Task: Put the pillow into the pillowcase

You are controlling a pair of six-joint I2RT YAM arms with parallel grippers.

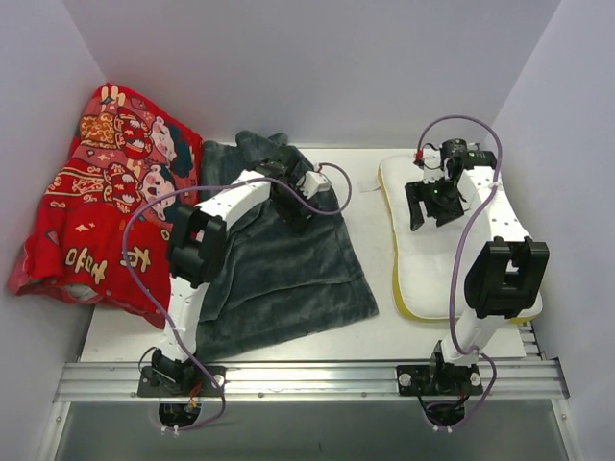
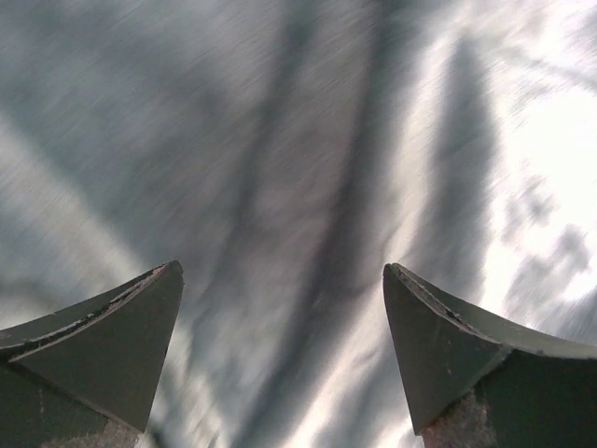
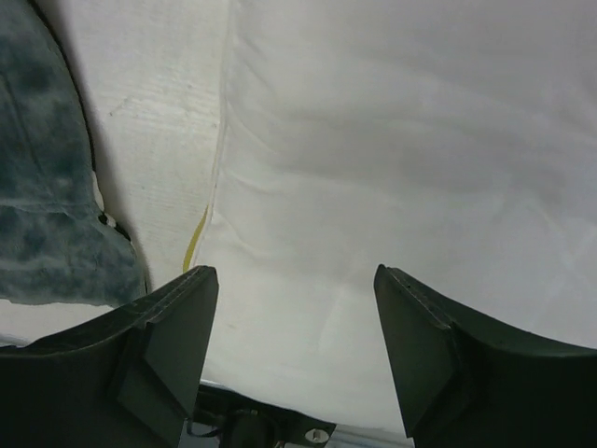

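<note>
White pillow (image 1: 430,274) beneath the right gripper (image 3: 291,273) — jaws parted.

A red cartoon-printed cloth (image 1: 106,206) lies bunched at the table (image 1: 370,192) edge, left side.

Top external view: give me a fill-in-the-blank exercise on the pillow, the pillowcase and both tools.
1. The pillow lies to the ___ of the pillowcase.
2. The band along the pillow's edge is ___.
3. The left tool and the right tool are both ___, not shut.
4. The cloth at the far left is mostly ___.
Missing words: right; yellow; open; red.
</note>
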